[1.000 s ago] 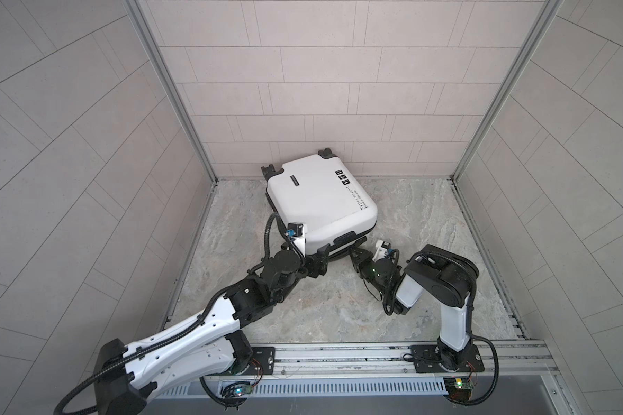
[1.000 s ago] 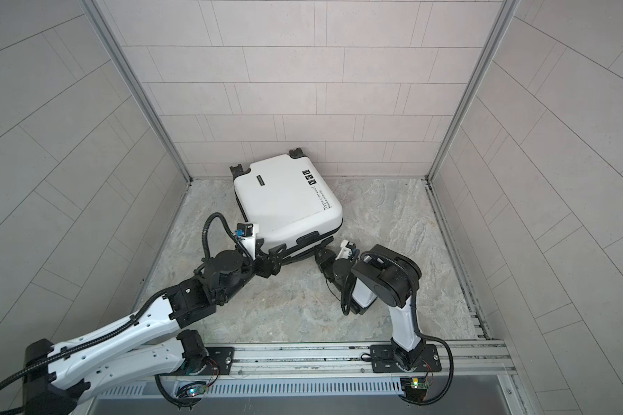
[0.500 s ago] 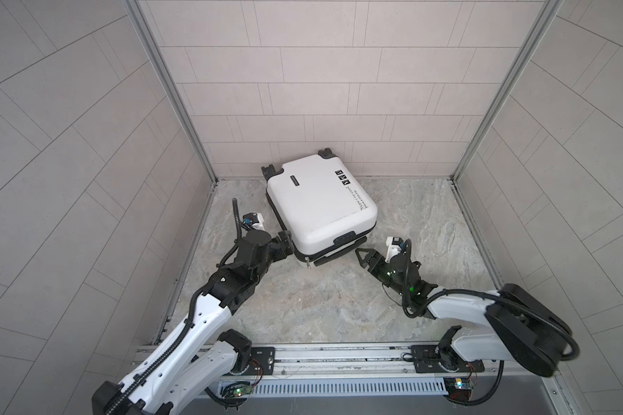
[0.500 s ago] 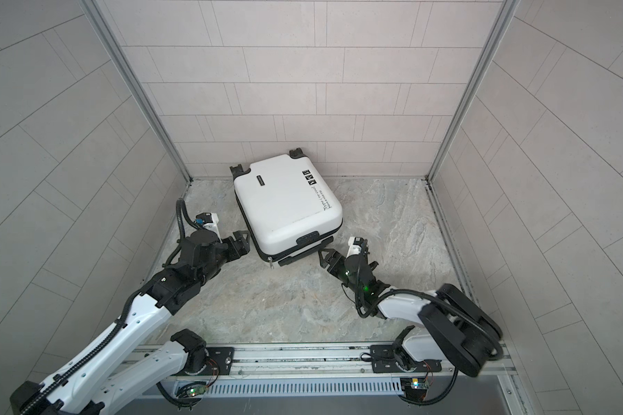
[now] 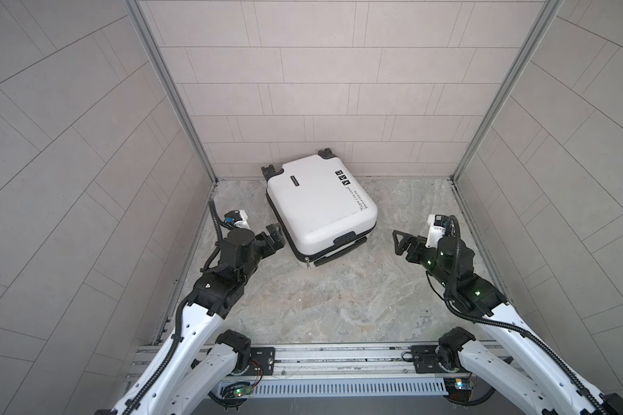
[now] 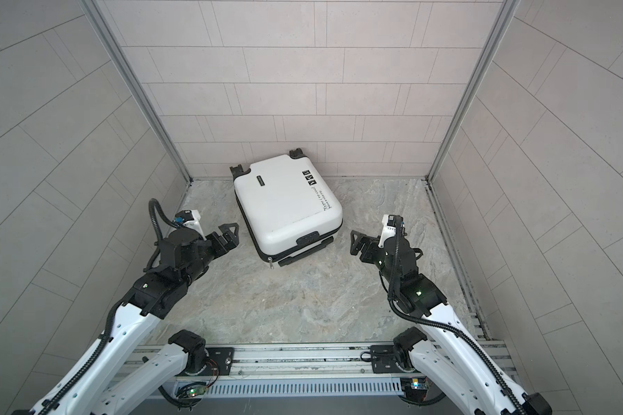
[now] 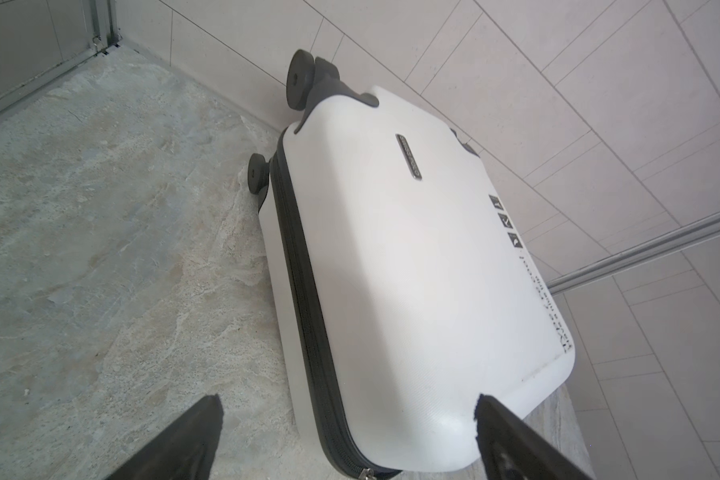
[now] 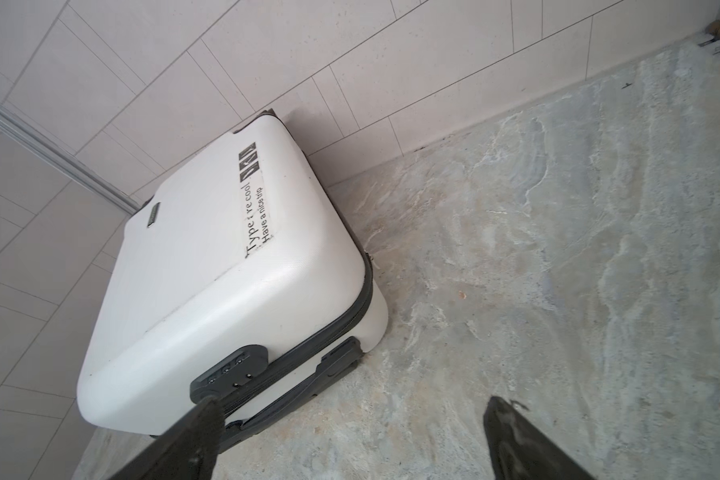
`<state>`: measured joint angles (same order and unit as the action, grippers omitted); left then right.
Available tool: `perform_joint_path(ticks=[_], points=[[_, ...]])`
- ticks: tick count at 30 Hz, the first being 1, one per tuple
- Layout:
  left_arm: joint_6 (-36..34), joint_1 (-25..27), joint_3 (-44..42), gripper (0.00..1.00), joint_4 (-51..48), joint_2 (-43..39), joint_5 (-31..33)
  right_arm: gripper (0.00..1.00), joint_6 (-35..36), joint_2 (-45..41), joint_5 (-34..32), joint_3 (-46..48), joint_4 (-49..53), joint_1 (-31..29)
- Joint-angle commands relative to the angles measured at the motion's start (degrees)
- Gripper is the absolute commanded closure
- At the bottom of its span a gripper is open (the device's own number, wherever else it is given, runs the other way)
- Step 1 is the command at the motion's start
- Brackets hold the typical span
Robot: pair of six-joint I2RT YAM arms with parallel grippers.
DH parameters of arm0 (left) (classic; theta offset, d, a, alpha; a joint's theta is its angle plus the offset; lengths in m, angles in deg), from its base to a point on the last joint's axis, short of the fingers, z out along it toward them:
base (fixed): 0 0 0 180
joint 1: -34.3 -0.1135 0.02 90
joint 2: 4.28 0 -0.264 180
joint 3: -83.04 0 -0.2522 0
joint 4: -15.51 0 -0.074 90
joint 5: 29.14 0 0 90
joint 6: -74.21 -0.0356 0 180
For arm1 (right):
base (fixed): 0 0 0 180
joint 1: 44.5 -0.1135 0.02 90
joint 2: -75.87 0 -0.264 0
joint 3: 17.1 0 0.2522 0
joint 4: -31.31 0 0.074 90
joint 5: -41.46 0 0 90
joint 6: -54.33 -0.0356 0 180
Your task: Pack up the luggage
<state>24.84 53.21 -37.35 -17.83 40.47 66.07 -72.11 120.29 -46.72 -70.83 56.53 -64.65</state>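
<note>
Hovering empty: your left gripper (image 5: 277,235) and right gripper (image 5: 399,243) both gape wide. The white hard-shell suitcase (image 5: 321,204) lies shut between them, nearer the left jaws, touching neither. Packing looks done; next, check the zipper pull (image 5: 307,264) is home.

luggage (image 5: 317,204): white textured hard plastic | floor (image 5: 321,298): mottled matt stone | walls (image 5: 339,90): matt tile

The luggage (image 5: 319,208) lies flat on the floor (image 5: 339,298) (wheels (image 5: 326,152) toward the back wall (image 5: 321,90)), handle (image 5: 340,250) end frontward.
</note>
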Motion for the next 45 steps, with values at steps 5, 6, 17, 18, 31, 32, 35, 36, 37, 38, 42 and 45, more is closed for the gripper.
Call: perform_joint_path(ticks=[5, 6, 17, 18, 31, 32, 35, 36, 37, 38, 42, 45], points=[[2.45, -7.11, 0.72, 0.00, 12.00, 9.85, -10.06, 0.01, 4.02, 16.38, 18.48, -12.31, -4.52, 10.12], [2.47, -7.64, 0.82, 0.00, 13.88, 11.19, -11.06, 0.01, 3.10, 19.87, 21.24, -13.98, -6.04, 11.38], [3.25, -12.13, 0.40, 0.00, 31.30, 22.61, -19.07, 0.02, -1.23, 45.58, 30.03, -29.66, -13.76, 12.78], [3.64, -12.58, -0.02, 0.00, 33.36, 23.34, -19.79, 0.02, -1.48, 47.58, 31.31, -30.87, -13.91, 12.78], [1.79, -13.66, 0.20, 0.00, 40.80, 33.91, -25.36, 0.06, -3.26, 59.20, 35.62, -36.15, -16.74, 9.03], [2.14, -13.69, -0.18, 0.00, 42.36, 34.75, -26.13, 0.06, -3.41, 58.88, 35.70, -35.56, -17.14, 8.85], [4.06, -13.62, -1.16, 0.00, 48.32, 36.78, -29.26, 0.06, -3.71, 57.96, 36.66, -33.82, -17.50, 8.12], [4.99, -13.57, -1.45, 0.00, 50.42, 37.58, -30.20, 0.07, -3.96, 57.49, 37.20, -32.88, -17.93, 7.97], [5.64, -13.47, -1.56, 0.00, 51.89, 38.17, -31.17, 0.07, -4.32, 56.64, 37.36, -31.72, -18.62, 7.72], [6.32, -13.44, -1.49, 0.00, 52.89, 38.83, -32.05, 0.07, -4.81, 55.54, 37.37, -30.12, -19.60, 7.66], [7.15, -12.31, -0.21, 0.00, 55.16, 41.53, -35.01, 0.07, -6.71, 50.32, 37.37, -23.15, -23.01, 7.40], [6.69, -10.68, 1.30, 0.01, 55.08, 43.51, -35.90, 0.07, -6.80, 46.20, 36.99, -18.74, -23.36, 6.97]])
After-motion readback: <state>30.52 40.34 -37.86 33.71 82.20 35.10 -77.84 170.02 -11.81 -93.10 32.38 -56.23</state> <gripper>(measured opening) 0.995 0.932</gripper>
